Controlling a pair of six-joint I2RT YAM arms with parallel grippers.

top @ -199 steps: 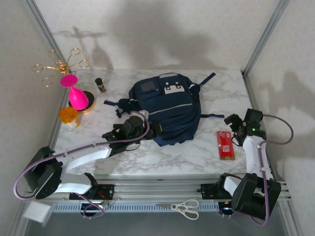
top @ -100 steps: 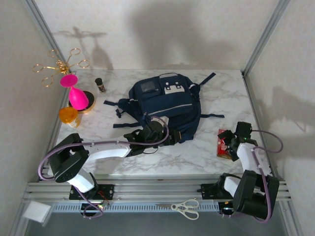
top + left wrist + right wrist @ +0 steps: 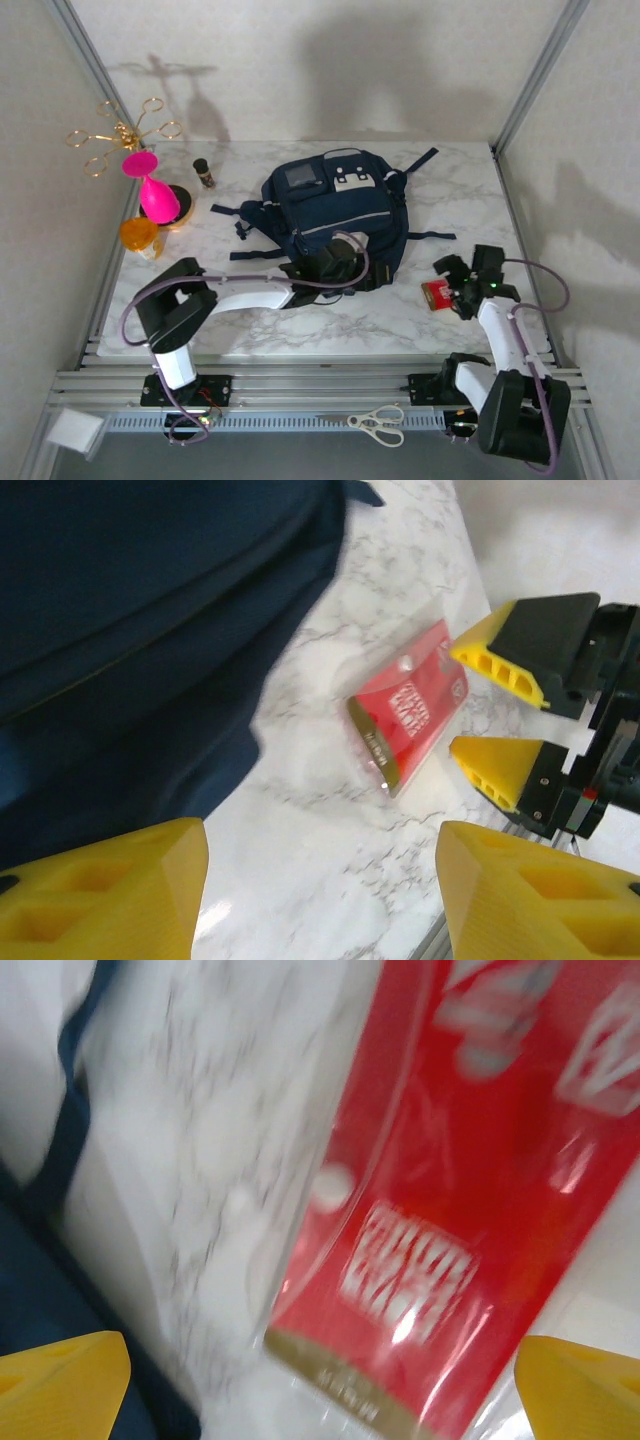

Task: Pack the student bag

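1 student bag [image 3: 340, 205] lies mid-table. 1 red packet [image 3: 410, 715] lies flat at its 4 o'clock. 2 claws: left gripper [image 3: 320, 875] at the bag's 6 o'clock edge, jaws apart, empty; right gripper [image 3: 458, 700] just beside the packet, spread wide, empty.

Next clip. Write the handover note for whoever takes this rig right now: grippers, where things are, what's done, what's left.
The left gripper is open and empty, low over the table at the near edge of the student bag.
The right gripper is open, with the red packet at its mouth, not gripped.
The bag lies flat mid-table; I cannot tell whether a zip is open.
Done: nothing visibly packed; the packet lies on the table beside the bag.
Left: probably grip the packet and put it in the bag.
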